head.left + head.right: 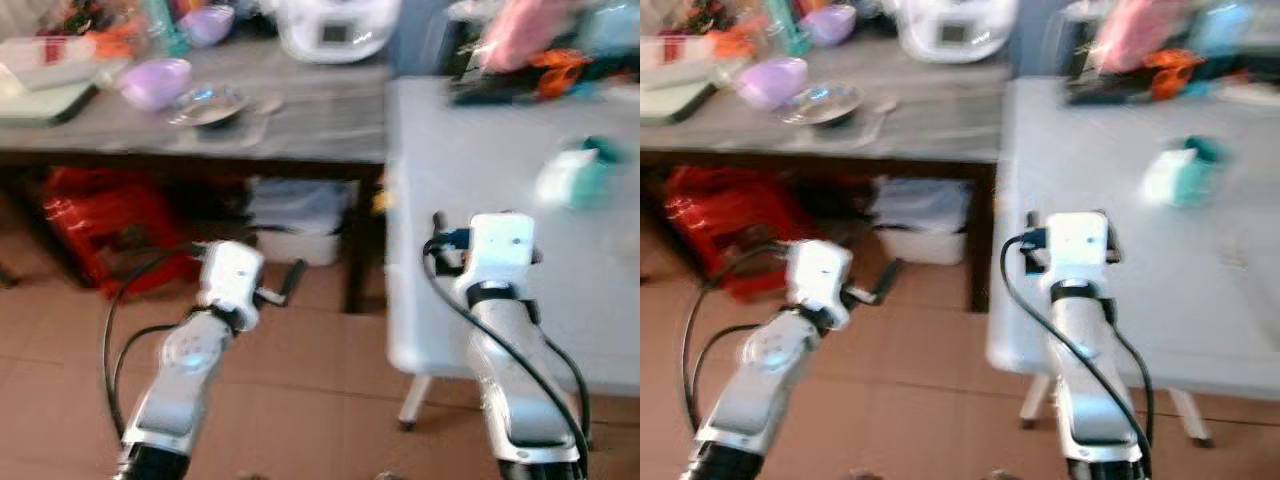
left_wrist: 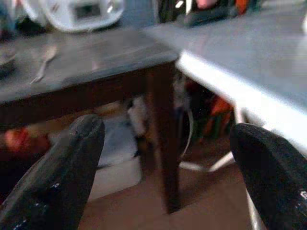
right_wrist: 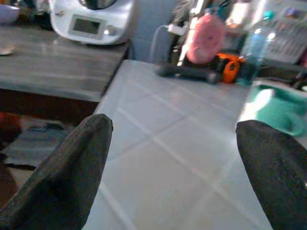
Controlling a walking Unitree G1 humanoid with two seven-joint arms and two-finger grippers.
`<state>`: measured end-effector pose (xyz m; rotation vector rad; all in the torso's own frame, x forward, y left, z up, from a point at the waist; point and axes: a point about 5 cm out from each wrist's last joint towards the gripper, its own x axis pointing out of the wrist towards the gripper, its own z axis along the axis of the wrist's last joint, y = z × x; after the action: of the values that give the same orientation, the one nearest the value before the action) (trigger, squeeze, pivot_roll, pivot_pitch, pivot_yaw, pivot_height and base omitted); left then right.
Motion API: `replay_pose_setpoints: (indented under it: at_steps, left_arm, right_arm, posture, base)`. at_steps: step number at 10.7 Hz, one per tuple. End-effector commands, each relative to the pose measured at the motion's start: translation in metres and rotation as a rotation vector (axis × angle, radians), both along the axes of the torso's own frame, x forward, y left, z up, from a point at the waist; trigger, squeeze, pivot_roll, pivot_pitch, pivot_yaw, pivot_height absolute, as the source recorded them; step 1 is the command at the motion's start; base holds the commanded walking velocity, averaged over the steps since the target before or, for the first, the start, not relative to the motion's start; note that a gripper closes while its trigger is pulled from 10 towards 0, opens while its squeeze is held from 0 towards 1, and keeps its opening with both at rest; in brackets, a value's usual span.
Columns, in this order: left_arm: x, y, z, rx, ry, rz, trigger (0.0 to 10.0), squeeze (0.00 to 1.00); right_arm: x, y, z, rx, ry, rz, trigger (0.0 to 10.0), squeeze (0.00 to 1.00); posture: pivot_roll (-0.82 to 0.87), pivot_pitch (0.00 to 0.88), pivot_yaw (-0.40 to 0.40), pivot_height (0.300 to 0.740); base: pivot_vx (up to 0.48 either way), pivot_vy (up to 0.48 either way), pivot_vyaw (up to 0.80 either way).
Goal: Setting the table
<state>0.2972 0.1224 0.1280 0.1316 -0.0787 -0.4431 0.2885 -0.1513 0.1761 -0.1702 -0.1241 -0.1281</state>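
Note:
On the grey wooden table [image 1: 320,130] stand a purple bowl [image 1: 155,82], a second purple bowl [image 1: 207,24] behind it, a shiny plate [image 1: 208,104] and a spoon [image 2: 44,62]. A teal cup [image 3: 278,108] sits on the white table [image 1: 480,150] to the right. My left gripper [image 2: 165,134] is open and empty, just above table height in front of the grey table's leg [image 1: 357,240]. My right gripper [image 3: 175,129] is open and empty, held over the near part of the white table. The head views are blurred.
A white kitchen appliance [image 1: 335,28] stands at the back of the grey table. Pink, orange and black items [image 3: 206,40] and a water bottle [image 3: 252,52] crowd the white table's far end. Under the grey table are a red stool [image 1: 100,215] and a white bin [image 1: 295,215].

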Motion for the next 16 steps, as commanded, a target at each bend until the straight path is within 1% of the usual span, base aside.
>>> replay_pose_setpoints:
  at_steps: [1,2,3,4,5,7,8,10,11,12,13,14,15,16]
  left_arm:
    - [-0.001,0.010,-0.002,0.016,-0.002,0.036,10.0,0.00]
    - [0.002,0.014,0.002,0.015,-0.034,0.079,10.0,0.00]
    - [0.005,0.018,0.006,0.011,-0.050,0.119,10.0,0.00]
    - [0.006,0.021,0.006,0.024,-0.056,0.138,10.0,0.00]
    - [0.005,0.023,0.003,0.028,-0.047,0.144,10.0,0.00]
    - [0.003,0.021,0.002,0.023,-0.040,0.137,10.0,0.00]
    - [0.003,0.020,0.001,0.021,-0.033,0.141,10.0,0.00]
    - [0.003,0.018,0.001,0.026,-0.035,0.126,10.0,0.00]
    - [0.002,0.018,0.000,0.025,-0.037,0.125,10.0,0.00]
    - [0.002,0.017,0.000,0.007,-0.027,0.127,10.0,0.00]
    - [0.001,0.018,-0.001,0.008,-0.025,0.126,10.0,0.00]
    - [-0.002,0.015,-0.001,-0.033,0.003,0.038,10.0,0.00]
    - [-0.008,0.012,-0.002,-0.049,0.027,-0.069,10.0,0.00]
    - [-0.010,0.011,-0.003,-0.052,0.045,-0.121,10.0,0.00]
  right_arm:
    - [0.000,0.007,0.003,0.010,-0.016,0.024,10.0,0.00]
    - [-0.003,0.006,0.003,0.011,-0.020,0.018,10.0,0.00]
    - [-0.009,0.008,0.004,0.040,-0.044,0.025,10.0,0.00]
    - [-0.013,0.011,0.005,0.056,-0.058,0.040,10.0,0.00]
    - [-0.016,0.013,0.003,0.070,-0.050,0.042,10.0,0.00]
    - [-0.019,0.013,0.000,0.068,-0.037,0.040,10.0,0.00]
    - [-0.019,0.012,-0.002,0.068,-0.024,0.036,10.0,0.00]
    - [-0.012,0.004,-0.003,0.055,-0.004,0.019,10.0,0.00]
    - [-0.007,0.001,-0.008,0.049,0.033,0.022,10.0,0.00]
    - [-0.007,-0.001,-0.008,0.046,0.031,0.017,10.0,0.00]
    - [-0.005,-0.002,-0.009,0.046,0.040,0.027,10.0,0.00]
    - [0.000,-0.002,-0.009,0.037,0.047,0.060,10.0,0.00]
    - [0.008,-0.006,-0.007,0.043,0.057,0.071,10.0,0.00]
    - [0.013,-0.006,-0.008,0.048,0.069,0.102,10.0,0.00]
  posture:
    - [-0.04,0.130,0.042,0.740]
    - [-0.04,0.130,0.042,0.740]
    - [-0.04,0.131,0.042,0.740]
    - [-0.04,0.133,0.043,0.740]
    - [-0.04,0.133,0.043,0.740]
    - [-0.04,0.133,0.043,0.740]
    - [-0.04,0.133,0.043,0.740]
    - [-0.04,0.142,0.041,0.740]
    - [-0.04,0.142,0.041,0.740]
    - [-0.04,0.145,0.041,0.740]
    - [-0.04,0.145,0.041,0.740]
    - [-0.04,0.146,0.034,0.740]
    - [-0.04,0.145,0.035,0.740]
    - [-0.04,0.145,0.035,0.740]
  base:
    - [0.000,-0.420,0.00]
    - [0.000,-0.405,0.00]
    - [0.000,-0.379,0.00]
    - [0.000,-0.352,0.00]
    - [0.000,-0.356,0.00]
    - [0.000,-0.352,0.00]
    - [0.000,-0.356,0.00]
    - [0.000,-0.339,0.00]
    - [0.000,0.000,0.00]
    - [0.000,0.000,0.00]
    - [0.000,0.000,0.00]
    - [0.000,0.000,0.00]
    - [0.000,0.000,0.00]
    - [0.000,0.000,0.00]
